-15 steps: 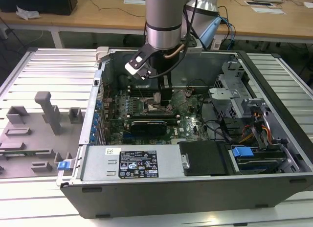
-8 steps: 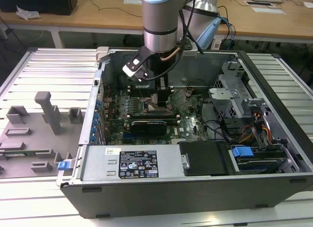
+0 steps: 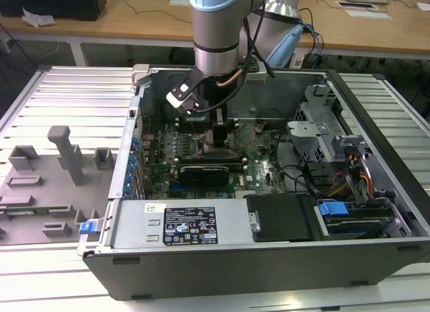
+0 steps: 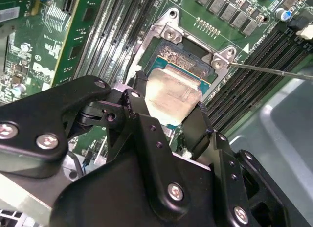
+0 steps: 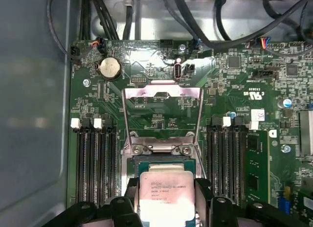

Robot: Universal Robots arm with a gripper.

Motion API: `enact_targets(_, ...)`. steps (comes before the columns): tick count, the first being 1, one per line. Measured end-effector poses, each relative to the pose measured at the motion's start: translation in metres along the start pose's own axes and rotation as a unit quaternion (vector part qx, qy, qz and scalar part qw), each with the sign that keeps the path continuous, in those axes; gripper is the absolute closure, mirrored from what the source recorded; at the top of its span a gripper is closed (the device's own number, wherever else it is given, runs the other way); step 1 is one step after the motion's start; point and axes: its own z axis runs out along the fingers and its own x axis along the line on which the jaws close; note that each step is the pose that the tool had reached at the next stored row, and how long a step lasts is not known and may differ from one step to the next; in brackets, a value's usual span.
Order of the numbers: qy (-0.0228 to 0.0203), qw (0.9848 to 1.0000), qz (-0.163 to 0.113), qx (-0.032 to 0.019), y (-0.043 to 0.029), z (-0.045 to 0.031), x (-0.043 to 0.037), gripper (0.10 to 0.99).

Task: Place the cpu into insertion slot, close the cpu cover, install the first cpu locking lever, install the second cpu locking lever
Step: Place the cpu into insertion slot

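- Silver-grey top up, pinching the cpu point(image 5: 165, 195) by two opposite edges with the pincer point(image 4: 171, 103), clamped snug.
- Hangs right over the insertion slot point(image 4: 188, 51), low and lined up in both wrist views; can't tell if touching the contacts, looks not seated yet imo.
- Shows the cpu cover point(image 5: 161, 92) flipped up and open just behind the slot, plus one thin wire locking lever point(image 4: 274, 71) unlatched off to the side.
- So roughly mid step one: drop-in not finished, cover not closed, both levers left to do.
- Container-wise: open computer case point(image 3: 269, 275) on the slatted tabletop point(image 3: 67, 83), packed with the green board point(image 3: 259, 167), a long black expansion card point(image 3: 205, 171) and a drive cage point(image 3: 312, 134) toward the exterior view's right.
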Motion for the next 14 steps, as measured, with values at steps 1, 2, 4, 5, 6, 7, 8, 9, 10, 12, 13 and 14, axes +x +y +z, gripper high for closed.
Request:
enact_targets(1,-0.0001,1.0,0.001,0.0,-0.0008,0.0028,0.0003,0.545)
enact_targets(2,-0.0002,1.0,0.002,0.0,-0.0011,0.004,0.0004,0.545)
enact_targets(4,-0.0004,1.0,0.005,0.0,-0.0016,0.0063,0.0007,0.545)
enact_targets(5,-0.0005,1.0,0.006,0.0,-0.0018,0.0074,0.0009,0.545)
enact_targets(6,-0.0007,1.0,0.008,-0.0001,-0.0021,0.009,0.0011,0.545)
enact_targets(7,-0.0009,0.9999,0.01,-0.0001,-0.0024,0.0107,0.0015,0.545)
enact_targets(8,-0.0011,0.9999,0.013,-0.0001,-0.0028,0.0128,0.002,0.545)
enact_targets(9,-0.0012,0.9999,0.015,-0.0001,-0.003,0.0144,0.0025,0.545)
enact_targets(10,-0.0015,0.9999,0.016,-0.0001,-0.0033,0.0161,0.0032,0.545)
enact_targets(12,-0.0016,0.9998,0.017,-0.0001,-0.0035,0.0178,0.0047,0.545)
enact_targets(13,-0.0017,0.9998,0.018,-0.0001,-0.0036,0.0186,0.0053,0.545)
enact_targets(14,-0.0016,0.9998,0.018,-0.0001,-0.0036,0.0192,0.0055,0.545)
